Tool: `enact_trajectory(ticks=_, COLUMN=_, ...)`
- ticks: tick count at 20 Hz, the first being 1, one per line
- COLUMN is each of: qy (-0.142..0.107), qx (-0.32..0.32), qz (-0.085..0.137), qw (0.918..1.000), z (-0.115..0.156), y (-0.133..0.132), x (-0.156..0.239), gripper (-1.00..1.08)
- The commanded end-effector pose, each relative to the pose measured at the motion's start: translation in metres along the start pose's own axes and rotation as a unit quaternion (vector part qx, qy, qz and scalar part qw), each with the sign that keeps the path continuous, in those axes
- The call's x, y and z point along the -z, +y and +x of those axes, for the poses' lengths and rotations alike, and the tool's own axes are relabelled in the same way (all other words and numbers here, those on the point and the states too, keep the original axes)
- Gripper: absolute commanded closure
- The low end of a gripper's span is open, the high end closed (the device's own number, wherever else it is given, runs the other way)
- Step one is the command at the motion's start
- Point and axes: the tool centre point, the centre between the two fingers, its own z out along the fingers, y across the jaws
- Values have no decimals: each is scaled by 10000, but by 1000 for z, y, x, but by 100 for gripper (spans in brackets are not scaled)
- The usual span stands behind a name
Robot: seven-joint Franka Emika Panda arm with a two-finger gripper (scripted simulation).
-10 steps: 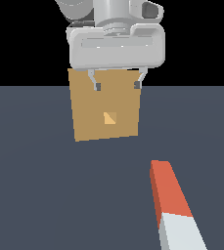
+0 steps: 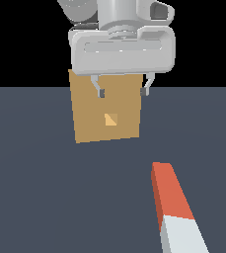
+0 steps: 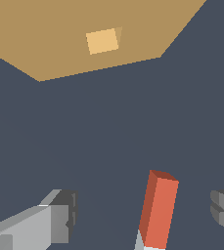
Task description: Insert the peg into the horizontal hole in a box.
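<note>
The peg [image 2: 176, 211] lies on the dark floor at the exterior view's lower right, its red-orange half pointing toward the box and its white half toward the camera. The tan box [image 2: 107, 108] stands upright behind, with the small square hole [image 2: 111, 119] lighter orange inside in the lower half of its face. My gripper [image 2: 123, 92] hangs open in the air in front of the box's upper part, holding nothing. In the wrist view the peg's red end [image 3: 157, 212] lies between my fingers [image 3: 59, 217], nearer the other one, and the box [image 3: 50, 34] with its hole [image 3: 102, 40] lies beyond.
A plain dark grey floor [image 2: 45, 197] surrounds the box and peg. Nothing else stands on it.
The gripper has come slightly lower and nearer the camera; box and peg have not moved.
</note>
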Motion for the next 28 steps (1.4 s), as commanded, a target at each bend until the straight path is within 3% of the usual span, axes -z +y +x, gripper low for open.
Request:
enact_trajectory(ticks=1, qy=0, qx=-73, qz=17, qw=10000, z=-16, y=4, x=-9, gripper=-92)
enact_trajectory(ticks=17, qy=40, qx=-733, qz=156, qw=9972, z=-167, y=38, x=-92, gripper=-92)
enact_trajectory(ticks=28, qy=56, qx=-941, qz=200, qw=9953, z=-214, y=46, x=-118, gripper=-92)
